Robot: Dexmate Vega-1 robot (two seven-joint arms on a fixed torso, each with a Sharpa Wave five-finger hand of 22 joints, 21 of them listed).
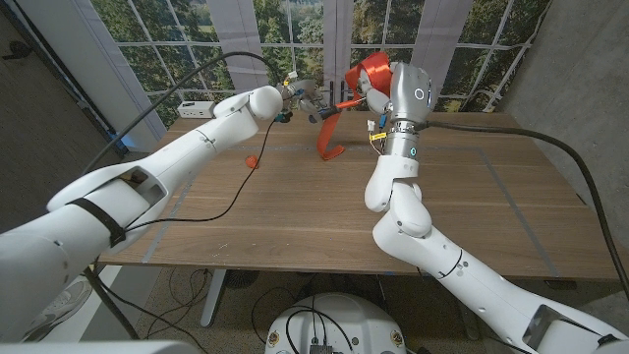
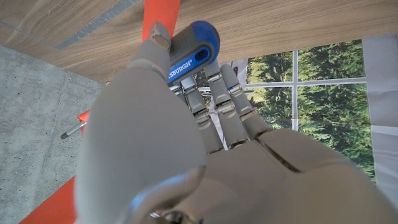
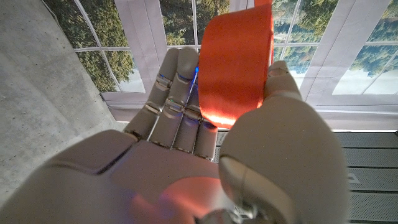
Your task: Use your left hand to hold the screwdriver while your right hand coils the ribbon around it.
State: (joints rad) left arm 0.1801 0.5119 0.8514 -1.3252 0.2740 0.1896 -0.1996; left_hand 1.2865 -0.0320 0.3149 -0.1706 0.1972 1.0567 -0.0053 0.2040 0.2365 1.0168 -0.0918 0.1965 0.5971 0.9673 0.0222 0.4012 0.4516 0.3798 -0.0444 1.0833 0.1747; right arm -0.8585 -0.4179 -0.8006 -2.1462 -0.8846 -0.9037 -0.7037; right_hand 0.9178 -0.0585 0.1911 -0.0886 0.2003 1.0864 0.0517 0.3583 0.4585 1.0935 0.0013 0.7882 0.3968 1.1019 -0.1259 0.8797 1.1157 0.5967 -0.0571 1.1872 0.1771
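My left hand (image 1: 295, 95) is raised over the far middle of the table and grips the screwdriver. Its blue handle (image 2: 193, 55) sticks out between thumb and fingers, and the metal shaft (image 1: 329, 111) points toward my right hand. My right hand (image 1: 371, 87) is lifted just beside it and holds a broad loop of the orange ribbon (image 3: 236, 62) between thumb and fingers. From the shaft the ribbon (image 1: 328, 136) hangs down, and its end lies on the table. The ribbon (image 2: 158, 12) also runs past my left hand's fingers.
A small orange piece (image 1: 253, 160) lies on the wooden table (image 1: 295, 211) left of the ribbon's end. A black cable (image 1: 231, 202) trails across the left half. A white power strip (image 1: 197, 108) sits at the far left edge, windows behind.
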